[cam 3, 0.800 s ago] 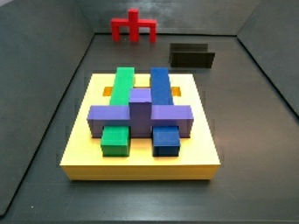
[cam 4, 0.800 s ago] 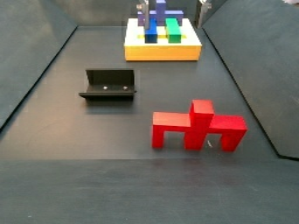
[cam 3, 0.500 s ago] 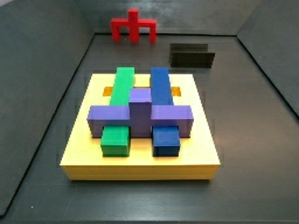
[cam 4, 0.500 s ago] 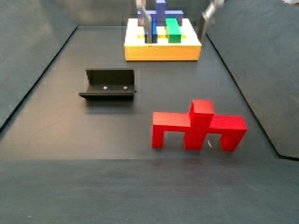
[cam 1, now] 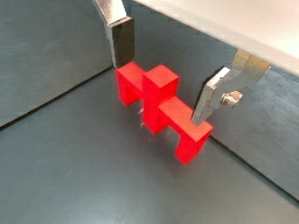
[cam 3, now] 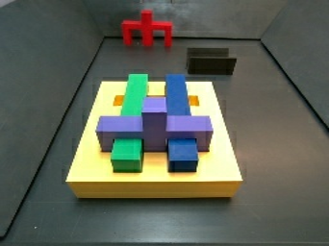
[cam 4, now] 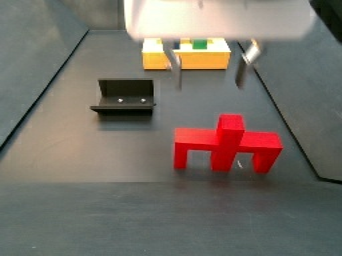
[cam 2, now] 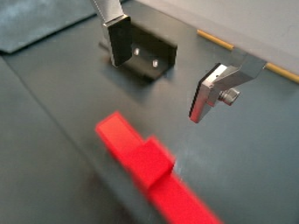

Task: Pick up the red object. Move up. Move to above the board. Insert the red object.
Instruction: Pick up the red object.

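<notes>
The red object (cam 4: 226,146) rests on the floor near the open-fingered tool (cam 4: 210,68).

The dark grey floor (cam 3: 276,135) carries three things. The yellow board (cam 3: 156,175) lies flat at one end, with green, blue and purple blocks set in it. Well apart from it, at the other end, the red object (cam 4: 225,146) stands on its three legs, stem up. Between them, off to one side, sits the black fixture (cam 4: 124,97), also seen in a wrist view (cam 2: 149,57). The pincer (cam 4: 210,68) hangs above the floor, fingers apart, between board and red object.
</notes>
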